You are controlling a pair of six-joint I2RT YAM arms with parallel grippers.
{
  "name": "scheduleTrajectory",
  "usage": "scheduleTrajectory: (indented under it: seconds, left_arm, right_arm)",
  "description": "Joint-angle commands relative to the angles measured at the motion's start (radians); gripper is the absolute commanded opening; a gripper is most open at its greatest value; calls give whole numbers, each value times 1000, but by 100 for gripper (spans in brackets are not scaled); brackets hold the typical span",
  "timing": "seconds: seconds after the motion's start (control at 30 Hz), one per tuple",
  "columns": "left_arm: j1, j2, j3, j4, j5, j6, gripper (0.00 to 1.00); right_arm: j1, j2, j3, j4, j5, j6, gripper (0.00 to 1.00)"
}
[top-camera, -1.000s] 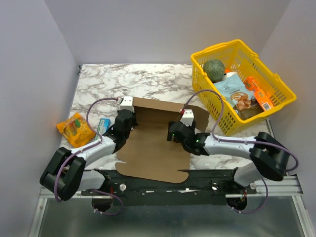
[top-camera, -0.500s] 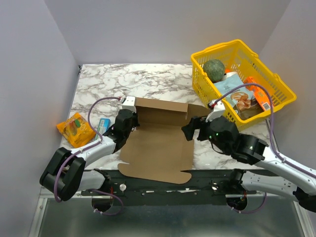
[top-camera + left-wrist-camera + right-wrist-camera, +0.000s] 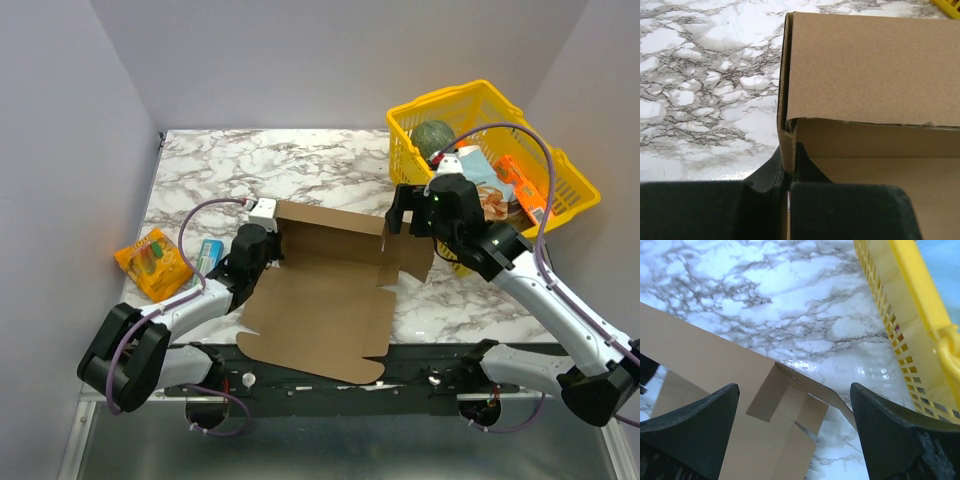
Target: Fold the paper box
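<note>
Setting: a marble table point(image 3: 300, 160), seen from above and from both wrist cameras.
Paper box: the brown paper box point(image 3: 325, 300) lies at the middle of the table's near edge, partly formed. Its back wall stands upright, and its wide front panel lies flat, reaching towards the near edge.
Left gripper: the left gripper point(image 3: 788, 167) is at the box's rear left corner. Its fingers point(image 3: 765, 175) are pressed together on the upright left side wall, one inside and one outside.
Right gripper: the right gripper point(image 3: 795, 432) hangs in the air above the box's rear right corner with its jaws spread wide. It holds nothing and touches nothing.
Right side of box: the right side flap point(image 3: 412, 250) is only half raised and leans outward. A small corner tab point(image 3: 772, 400) is bent in beside it.
Other things: a yellow basket point(image 3: 437, 97) of groceries stands at the far right corner, near the raised right arm. An orange packet point(image 3: 152, 262) and a small blue-green carton point(image 3: 208, 253) lie by the left edge.
Step in hand: probably setting up the side walls. The left one is pinned and the right one is not yet done.
Next move: the right gripper likely has to come down onto the right flap, clear of the basket. It should stand the flap upright and tuck the tab behind it while the left grip steadies the box.
</note>
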Motion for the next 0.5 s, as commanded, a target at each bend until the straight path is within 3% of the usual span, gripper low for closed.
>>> scheduleTrajectory:
  seconds: [0.0,0.47]
  left_arm:
    - [-2,-24,-20,-47,29,-5,0]
    - [-1,-42,-25,-53,17,-6,0]
  right_arm:
    - [-9,13,1,-33,-27,-92,100]
    - [-11,-34,-146,-58,67,-125,99]
